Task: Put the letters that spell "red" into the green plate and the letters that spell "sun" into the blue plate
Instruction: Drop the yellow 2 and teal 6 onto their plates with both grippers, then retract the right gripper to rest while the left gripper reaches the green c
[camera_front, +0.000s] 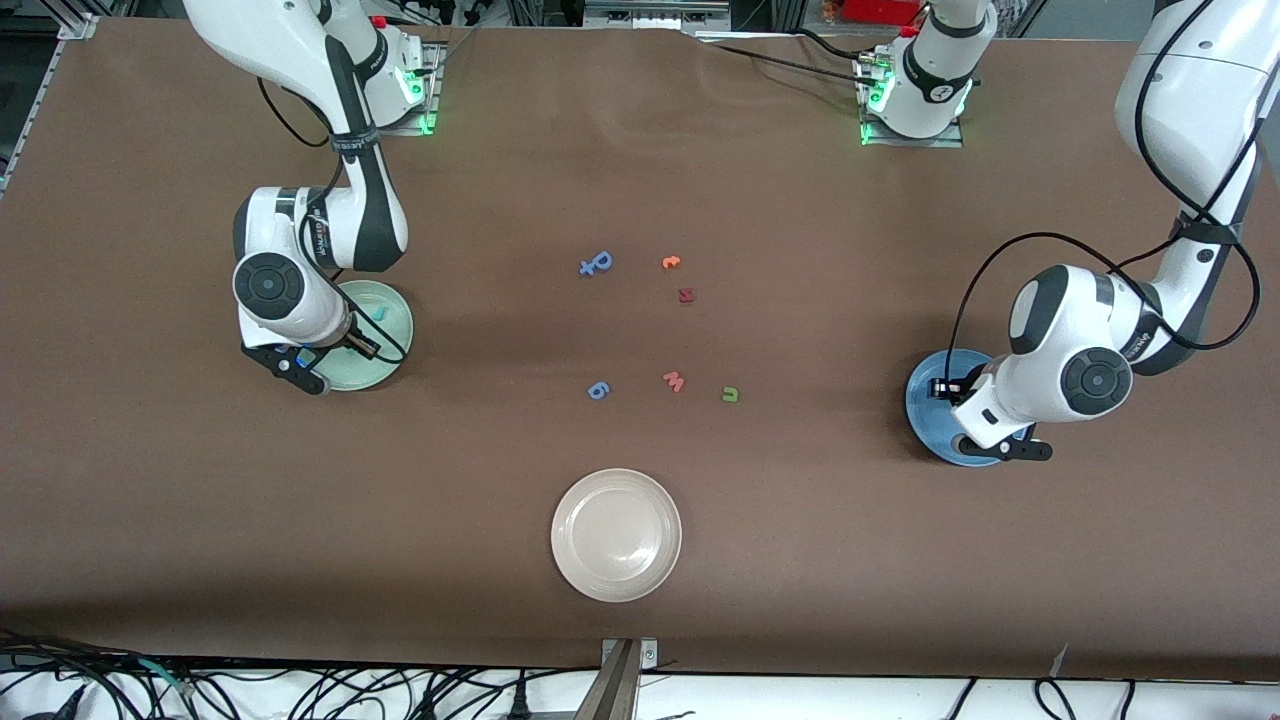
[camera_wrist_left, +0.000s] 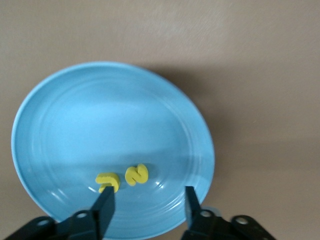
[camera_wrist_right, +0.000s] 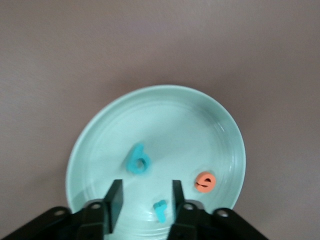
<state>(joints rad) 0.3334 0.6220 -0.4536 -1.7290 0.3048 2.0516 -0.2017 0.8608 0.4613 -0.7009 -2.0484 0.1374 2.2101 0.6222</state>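
Observation:
The green plate (camera_wrist_right: 165, 120) lies at the right arm's end of the table (camera_front: 370, 372). On it rest a teal "6" (camera_wrist_right: 138, 160), an orange "e" (camera_wrist_right: 205, 181) and a thin teal "r" (camera_wrist_right: 161, 210). My right gripper (camera_wrist_right: 146, 192) hangs open just above the plate, with the "r" lying loose between its fingers. The blue plate (camera_wrist_left: 100, 115) is at the left arm's end (camera_front: 925, 400). It holds a yellow "u" (camera_wrist_left: 108, 181) and a yellow "s" (camera_wrist_left: 136, 174). My left gripper (camera_wrist_left: 147, 200) is open over it, one finger just above the "u". The green "n" (camera_front: 731, 395) lies mid-table.
Loose letters lie mid-table: a blue "P" (camera_front: 596, 263), an orange letter (camera_front: 671, 262), a dark red one (camera_front: 686, 295), a blue "6" (camera_front: 598, 390) and a pink "w" (camera_front: 674, 381) beside the "n". A whitish-beige plate (camera_front: 616, 548) sits nearer the front camera.

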